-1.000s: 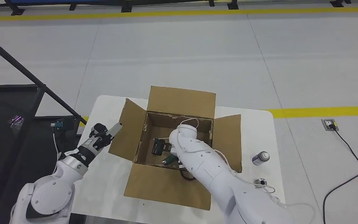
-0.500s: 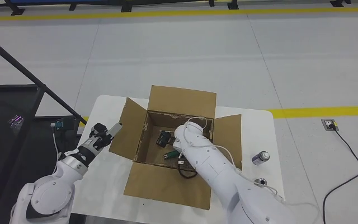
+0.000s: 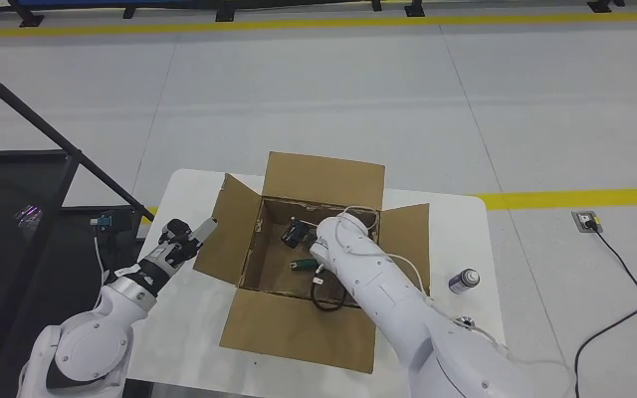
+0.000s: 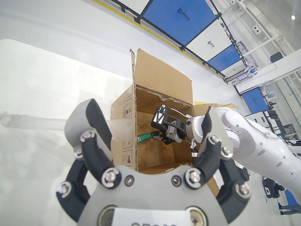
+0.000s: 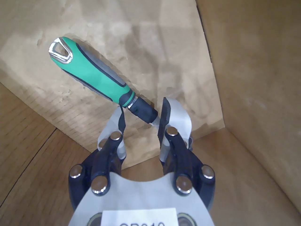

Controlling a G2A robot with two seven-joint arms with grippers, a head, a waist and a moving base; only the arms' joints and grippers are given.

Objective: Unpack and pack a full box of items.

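We are straddling the green-handled tool (image 5: 94, 71) inside the cardboard box (image 3: 323, 179) with our right gripper (image 5: 142, 108). The jaws are opening around the black neck just below the handle. The handle is sticking out free, slanting away from the gripper and, as far as we can judge, lying on the box floor. The box is standing on the tabletop (image 3: 448, 214) with its flaps open. Our left gripper (image 4: 150, 108) is hanging wide open and empty just beside the left flap, over the tabletop, and it is touching nothing. A small can (image 3: 463, 281) is standing on the tabletop beyond the right flap.

We are judging the tool to be stiff and not heavy, so it is not likely to bend or break in the grip. Most of its weight is probably sitting in the handle, away from the jaws, and the neck is looking thin and smooth. So the tool may be turning between the pads when the arm is carrying it over the box wall. The rubbery middle of the handle is seeming to us a safer place to take hold.
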